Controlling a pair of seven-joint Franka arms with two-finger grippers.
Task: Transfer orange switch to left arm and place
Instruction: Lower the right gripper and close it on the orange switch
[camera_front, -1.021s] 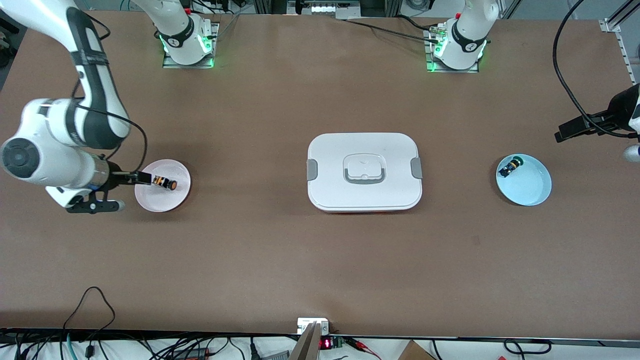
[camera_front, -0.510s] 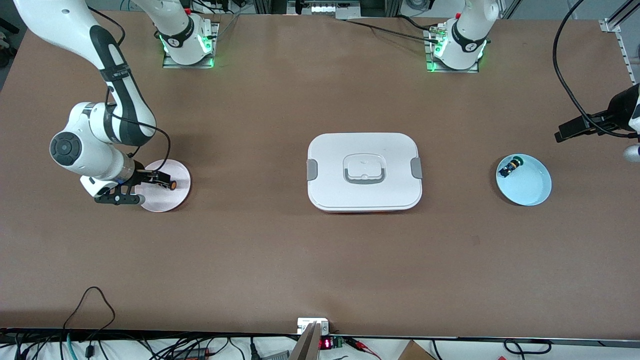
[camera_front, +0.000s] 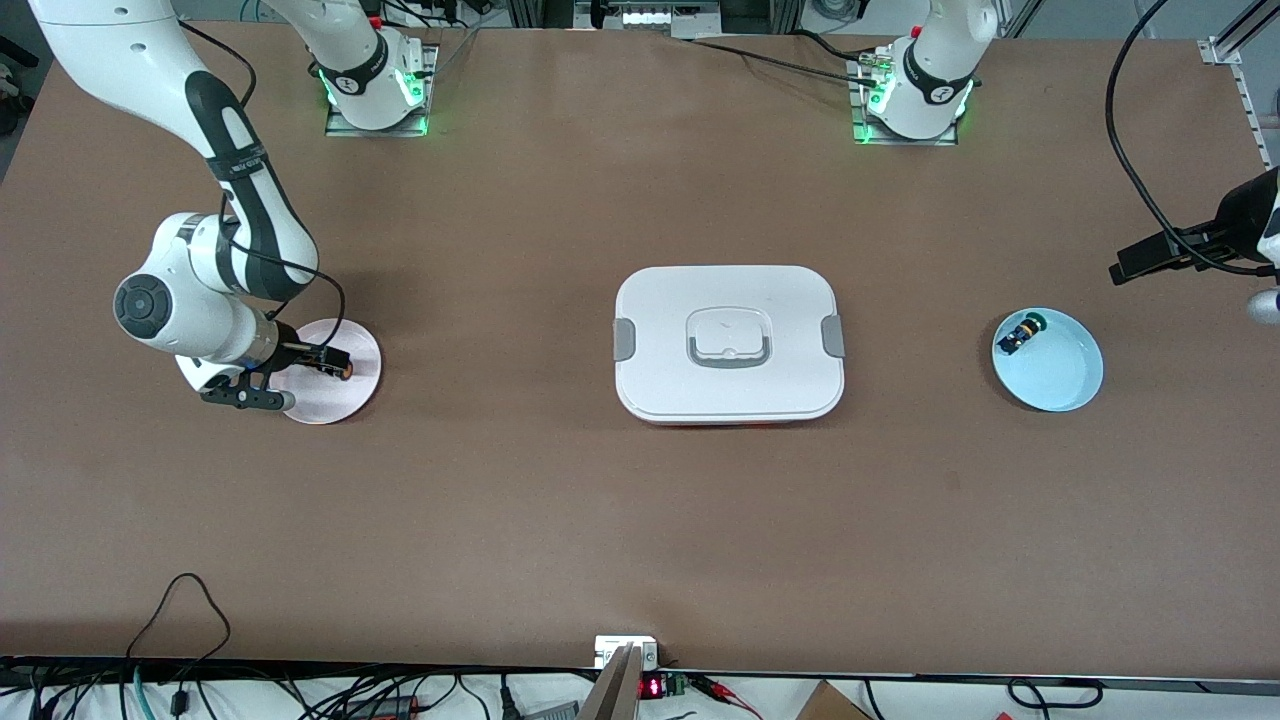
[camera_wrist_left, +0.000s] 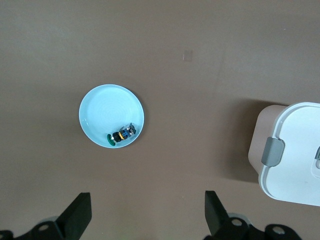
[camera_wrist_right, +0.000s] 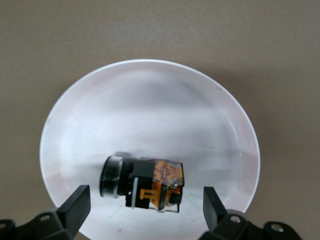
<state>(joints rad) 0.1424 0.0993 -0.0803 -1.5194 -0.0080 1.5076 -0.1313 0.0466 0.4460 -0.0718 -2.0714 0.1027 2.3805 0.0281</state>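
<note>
The orange switch (camera_front: 343, 370) lies on its side in a pale pink plate (camera_front: 345, 398) toward the right arm's end of the table. My right gripper (camera_front: 322, 362) is low over that plate and open. In the right wrist view the switch (camera_wrist_right: 150, 184) lies on the plate (camera_wrist_right: 150, 105) between the two spread fingers of the right gripper (camera_wrist_right: 145, 207), which do not touch it. My left gripper (camera_wrist_left: 146, 217) is open and empty, high over the table near the light blue plate; the left arm waits. The box (camera_front: 660, 300) sits at mid-table between the two plates.
A light blue plate (camera_front: 1065, 378) toward the left arm's end holds a small switch with a green cap (camera_front: 1020, 333). It also shows in the left wrist view (camera_wrist_left: 100, 107), with the box's corner (camera_wrist_left: 292, 150) beside it. Cables run along the table's edges.
My right arm has swung in and come down over the pink plate, bringing its open fingers to either side of the orange switch. The left arm has not moved.
</note>
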